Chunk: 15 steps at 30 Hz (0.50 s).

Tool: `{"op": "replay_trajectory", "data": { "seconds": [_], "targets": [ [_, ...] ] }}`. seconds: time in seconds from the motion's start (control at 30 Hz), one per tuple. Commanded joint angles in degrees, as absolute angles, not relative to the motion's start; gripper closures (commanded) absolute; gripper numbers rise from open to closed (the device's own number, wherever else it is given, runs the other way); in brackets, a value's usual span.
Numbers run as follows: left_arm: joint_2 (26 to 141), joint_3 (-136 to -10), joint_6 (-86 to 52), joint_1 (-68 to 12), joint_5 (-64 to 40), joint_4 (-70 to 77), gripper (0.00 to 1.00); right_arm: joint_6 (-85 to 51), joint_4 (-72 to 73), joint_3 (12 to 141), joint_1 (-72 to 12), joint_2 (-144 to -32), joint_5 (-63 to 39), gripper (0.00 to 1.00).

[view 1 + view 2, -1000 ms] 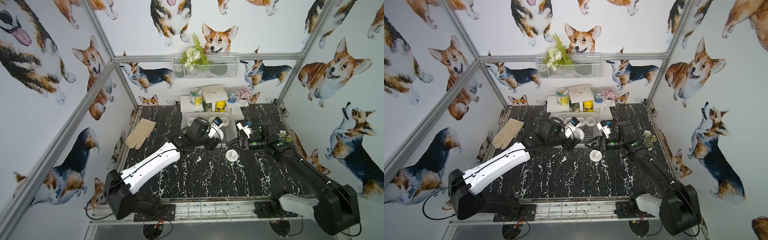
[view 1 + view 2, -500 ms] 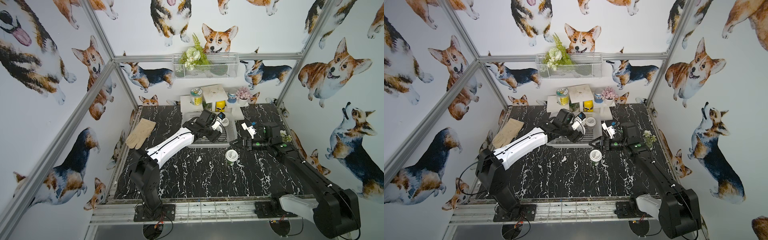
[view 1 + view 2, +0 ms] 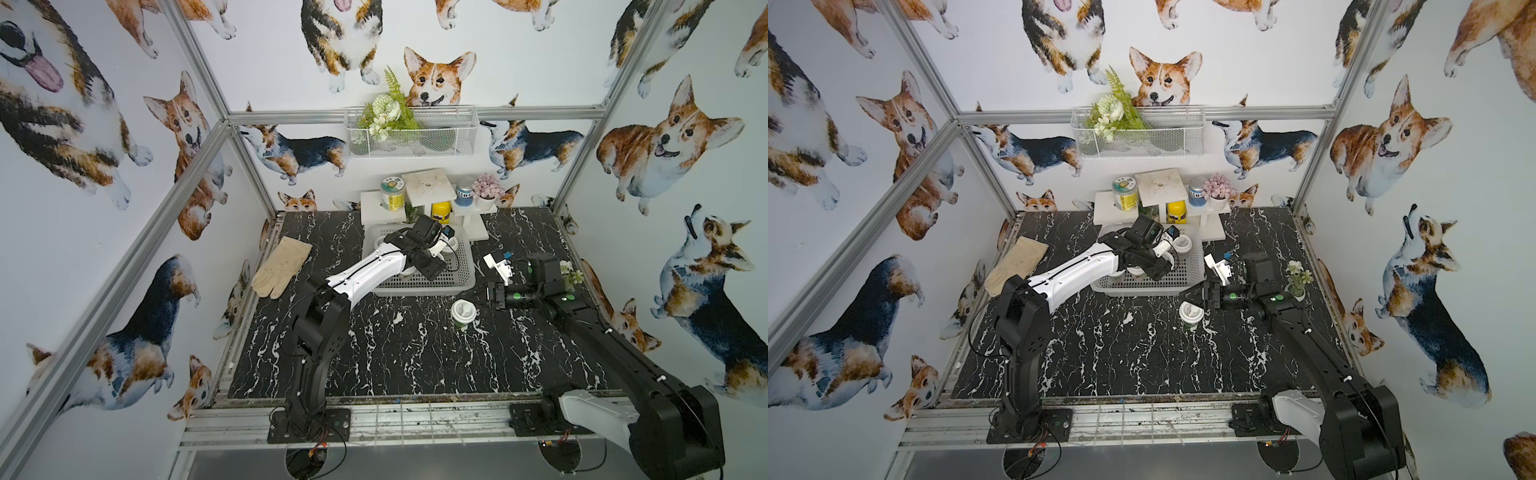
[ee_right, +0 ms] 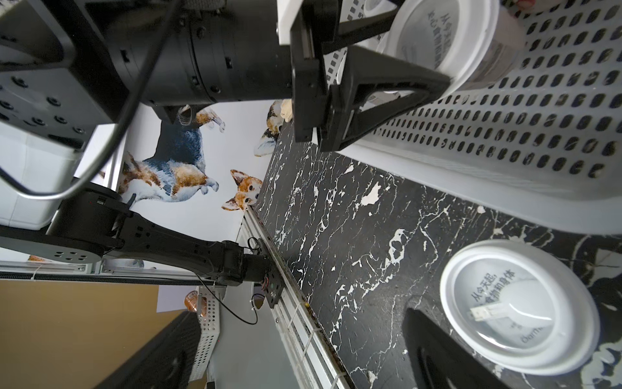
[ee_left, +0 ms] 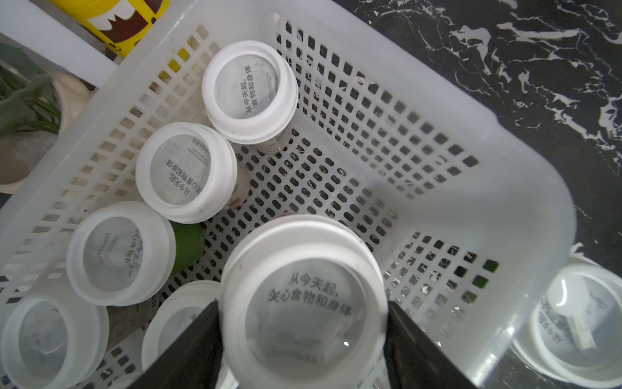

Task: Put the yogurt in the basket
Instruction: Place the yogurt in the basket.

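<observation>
Currently the left end effector [image 5: 303,336] is clamped on the held yogurt cup [image 5: 304,303], with a black finger against each side of its white lid. The cup is inside the walls of the white lattice basket [image 5: 437,151]; whether its base touches the basket floor cannot be told. The grey print on this lid reads "从今天起,关心食物和身体". At least six more yogurt cups [image 5: 185,171] stand upright in the basket, mostly along one wall, with lids of the same kind. The same slogan is legible on the two nearest the yellow bottle [image 5: 117,20]; the print on the rest is too blurred to read. One cup shows a green patch on its side. The loose yogurt cup [image 3: 463,311] stands upright on the black marbled counter [image 3: 395,353], just outside the basket's near corner. In the right wrist view this loose yogurt cup [image 4: 518,306] carries the same slogan, partly obscured, and a spoon shape shows through the lid. The right end effector [image 3: 473,296] hovers just beside it with its jaws fully apart, gripping nothing. Behind the basket, at a white stepped stand [image 3: 374,203], the yellow bottle bears a toothed-mouth graphic. A jar with a green-yellow label [image 3: 392,195] on the stand carries print too small to read. A tan glove [image 3: 282,266] lies on the counter near the left wall, well apart from the basket.
</observation>
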<state>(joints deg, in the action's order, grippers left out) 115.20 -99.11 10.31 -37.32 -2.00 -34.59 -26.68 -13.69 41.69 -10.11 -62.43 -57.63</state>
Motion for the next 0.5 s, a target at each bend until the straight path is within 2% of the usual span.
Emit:
{"op": "replay_trajectory", "data": {
  "seconds": [0.0, 0.47],
  "targets": [
    [116.25, -99.81, 10.75, -36.52, -2.94, -35.74, 0.25, -27.2, -11.54, 40.92, -10.12, -62.14, -59.35, 0.01],
    [120.48, -100.45, 10.22, -35.16, -4.03, -34.98, 0.22, -29.62, -8.56, 39.2, -10.13, -61.37, -61.63, 0.01]
  ]
}}
